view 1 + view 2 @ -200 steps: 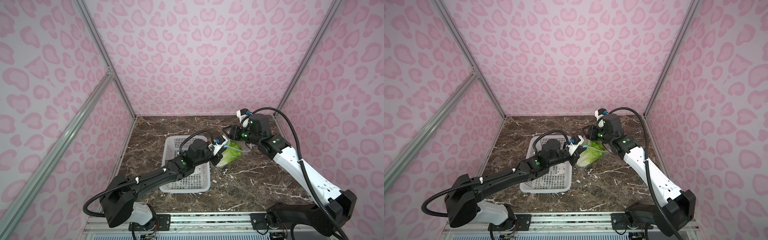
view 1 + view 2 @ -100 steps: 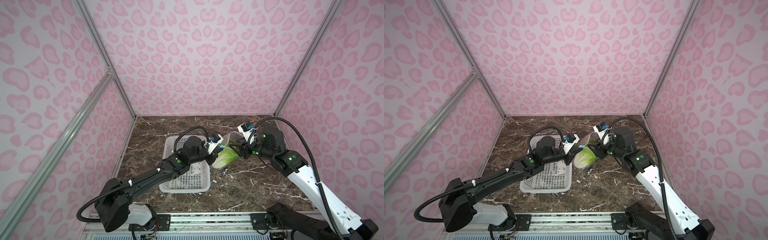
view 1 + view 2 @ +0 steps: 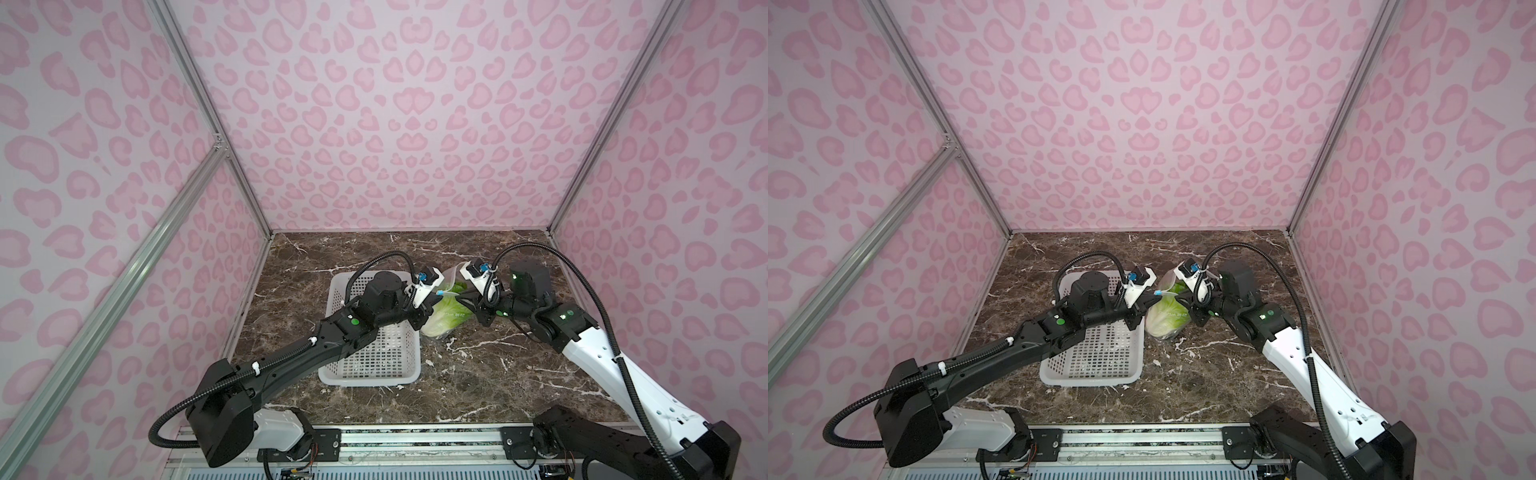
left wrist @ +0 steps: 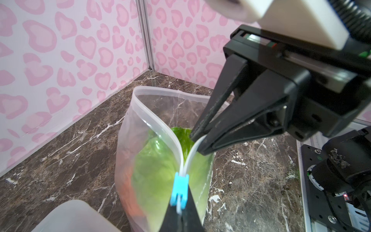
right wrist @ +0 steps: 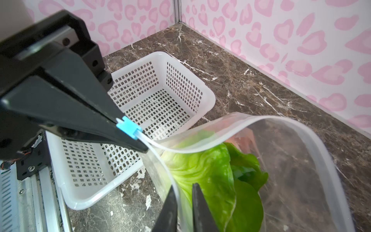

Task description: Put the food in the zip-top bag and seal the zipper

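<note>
The zip-top bag (image 3: 446, 318) stands on the marble table just right of the basket, its mouth open upward. Inside lie the green-white lettuce head (image 5: 210, 176) and an orange piece of food (image 4: 130, 196). My left gripper (image 3: 436, 296) is shut on the end of the zipper, right behind the blue slider tab (image 4: 179, 187). My right gripper (image 5: 183, 188) straddles the bag's near rim a short way along from the slider and is still closing on that strip. Seen from the left wrist, the right gripper (image 4: 197, 144) has the white zipper strip between its tips.
The white perforated basket (image 3: 368, 379) sits left of the bag, under my left arm, and looks empty in the right wrist view (image 5: 208, 94). Pink-patterned walls close in the table at the back and on both sides.
My right arm swung from behind the bag to its mouth and its gripper began closing on the rim. The left gripper kept hold of the zipper end and shifted slightly.
</note>
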Motion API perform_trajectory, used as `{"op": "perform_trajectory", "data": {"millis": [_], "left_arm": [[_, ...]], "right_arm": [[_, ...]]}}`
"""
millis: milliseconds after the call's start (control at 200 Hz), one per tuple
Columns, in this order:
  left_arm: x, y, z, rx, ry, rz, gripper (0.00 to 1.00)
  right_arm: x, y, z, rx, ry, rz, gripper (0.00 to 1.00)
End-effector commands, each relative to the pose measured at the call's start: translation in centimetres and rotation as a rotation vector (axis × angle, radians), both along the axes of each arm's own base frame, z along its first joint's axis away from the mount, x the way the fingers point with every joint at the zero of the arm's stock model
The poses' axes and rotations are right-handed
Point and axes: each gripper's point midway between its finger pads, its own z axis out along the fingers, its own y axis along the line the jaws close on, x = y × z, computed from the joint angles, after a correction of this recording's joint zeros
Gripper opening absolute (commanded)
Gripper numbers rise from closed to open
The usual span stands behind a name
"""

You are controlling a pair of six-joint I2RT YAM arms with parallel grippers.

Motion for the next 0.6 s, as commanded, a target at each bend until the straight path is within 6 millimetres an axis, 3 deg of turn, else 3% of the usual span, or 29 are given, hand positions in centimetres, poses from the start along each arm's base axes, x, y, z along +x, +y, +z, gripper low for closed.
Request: {"op": "perform_trajectory", "data": {"millis": [0,40,285,595], "left_arm": [[1.7,0.6,1.3,-0.005,-0.044,0.063,0.04],[2.2,0.6,1.5,-0.006,-0.045,0.073,0.04],[3.9,0.0,3.7,-0.026,-0.087,0.071,0.04],[1.9,-0.7,4.0,-0.051,-0.074,-0.097,0.04]], "right_arm": [[-0.4,0.7,1.4,0.042,-0.052,0.012,0.03],[-0.9,1.1,1.7,0.048,-0.059,0.019,0.0],[-3.2,3.4,1.6,0.097,-0.029,0.057,0.0],[-3.9,5.6,2.2,0.132,-0.004,0.1,0.0]]}}
